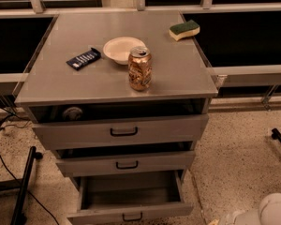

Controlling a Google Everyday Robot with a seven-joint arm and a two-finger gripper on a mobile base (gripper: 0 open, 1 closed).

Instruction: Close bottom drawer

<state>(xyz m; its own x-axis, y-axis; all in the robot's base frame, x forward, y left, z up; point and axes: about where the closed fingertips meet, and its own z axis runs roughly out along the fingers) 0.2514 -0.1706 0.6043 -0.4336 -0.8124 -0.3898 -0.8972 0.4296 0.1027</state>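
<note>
> So where was the gripper [227, 218]?

>> Bottom right corner, mostly cut off, couldn't tell how wide it was. Bottom drawer [131, 205] sat pulled out just left of it, the two apart.

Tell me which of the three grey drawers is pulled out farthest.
The bottom grey metal drawer, inside exposed; middle drawer and top drawer barely gape. Gripper low at right.

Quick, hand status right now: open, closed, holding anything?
Hand: whether open or closed, or holding anything, cannot be told; it sits low at the bottom-right edge, right of the open grey bottom drawer.
</note>
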